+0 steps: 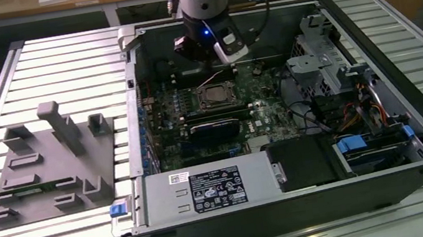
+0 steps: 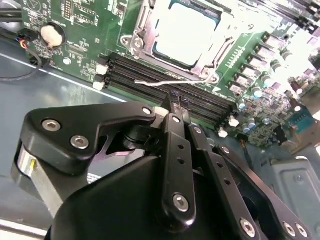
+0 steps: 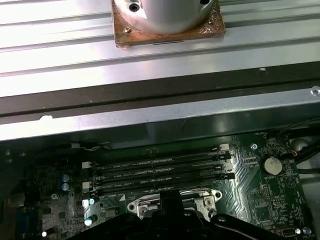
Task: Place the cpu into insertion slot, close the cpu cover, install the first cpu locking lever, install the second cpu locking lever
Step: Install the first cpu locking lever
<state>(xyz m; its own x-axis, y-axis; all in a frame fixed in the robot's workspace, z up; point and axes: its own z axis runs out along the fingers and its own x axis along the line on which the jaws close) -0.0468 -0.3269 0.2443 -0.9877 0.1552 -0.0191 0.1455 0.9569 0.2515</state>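
Second wrist view: black gripper (image 2: pixel 172 102), fingers (image 2: pixel 172 132) pressed together and empty, hovers near the flat square silver-grey cpu (image 2: pixel 192 32), which lies face up, framed by the thin silvery cpu cover (image 2: pixel 145 25).

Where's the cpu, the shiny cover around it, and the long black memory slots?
cpu (image 2: pixel 187 32): second wrist view, middle of its silver face.
cpu cover (image 2: pixel 140 35): second wrist view, a side bar of the frame.
memory slots (image 3: pixel 160 167): first wrist view, a middle row.

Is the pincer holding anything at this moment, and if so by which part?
Nothing is held: the pincer is shut and empty, its tips close to the thin wire locking lever without gripping it.
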